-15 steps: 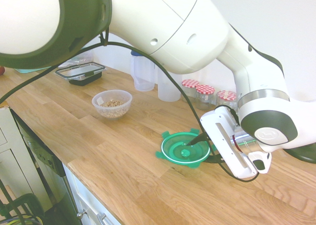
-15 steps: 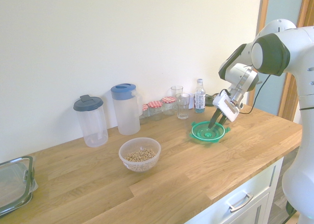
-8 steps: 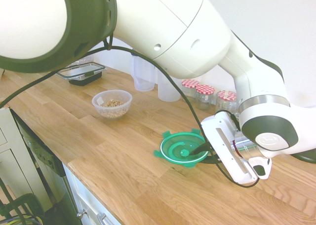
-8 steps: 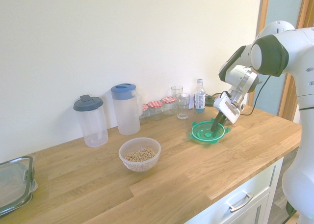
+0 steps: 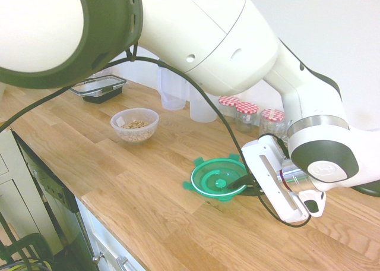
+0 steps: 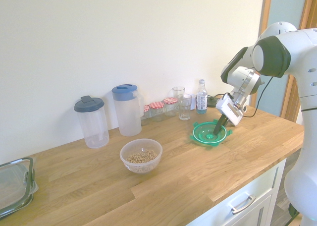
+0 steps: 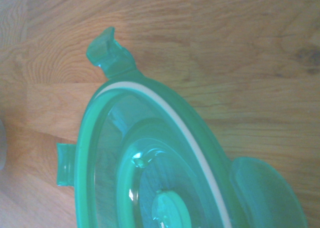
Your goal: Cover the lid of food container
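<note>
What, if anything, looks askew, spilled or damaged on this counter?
Nothing spilled or damaged. The lid lies upside down, white ring up, with the gripper shut on its rim. The food container stands upright and uncovered, well apart.

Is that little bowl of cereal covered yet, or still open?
Open. The food container stands uncovered with its cereal showing, while the lid lies apart on the worktop, at the gripper.
</note>
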Controlling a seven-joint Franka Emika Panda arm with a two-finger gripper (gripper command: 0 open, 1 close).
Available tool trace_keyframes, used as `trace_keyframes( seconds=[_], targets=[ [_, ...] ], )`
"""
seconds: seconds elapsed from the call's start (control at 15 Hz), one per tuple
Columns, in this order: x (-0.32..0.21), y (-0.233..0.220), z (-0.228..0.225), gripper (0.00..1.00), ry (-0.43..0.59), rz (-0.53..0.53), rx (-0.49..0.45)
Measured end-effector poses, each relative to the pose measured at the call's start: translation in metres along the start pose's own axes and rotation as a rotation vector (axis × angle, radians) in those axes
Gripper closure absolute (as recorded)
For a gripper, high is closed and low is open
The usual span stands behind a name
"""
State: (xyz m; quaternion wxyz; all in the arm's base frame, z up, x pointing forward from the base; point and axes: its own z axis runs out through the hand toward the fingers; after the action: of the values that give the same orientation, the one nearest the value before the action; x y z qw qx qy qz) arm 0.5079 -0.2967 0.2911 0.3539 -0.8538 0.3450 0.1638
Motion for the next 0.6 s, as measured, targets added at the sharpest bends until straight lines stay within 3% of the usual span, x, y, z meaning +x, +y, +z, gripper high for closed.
trace_keyframes(
  seconds=[0.2,0.4,0.6],
  targets=[
    [-0.032,-0.030,-0.052,1.00,0.087,-0.026,-0.032],
    [-0.093,-0.086,-0.103,1.00,0.233,-0.002,-0.154],
    [-0.157,-0.147,-0.125,1.00,0.389,0.006,-0.286]
  ],
)
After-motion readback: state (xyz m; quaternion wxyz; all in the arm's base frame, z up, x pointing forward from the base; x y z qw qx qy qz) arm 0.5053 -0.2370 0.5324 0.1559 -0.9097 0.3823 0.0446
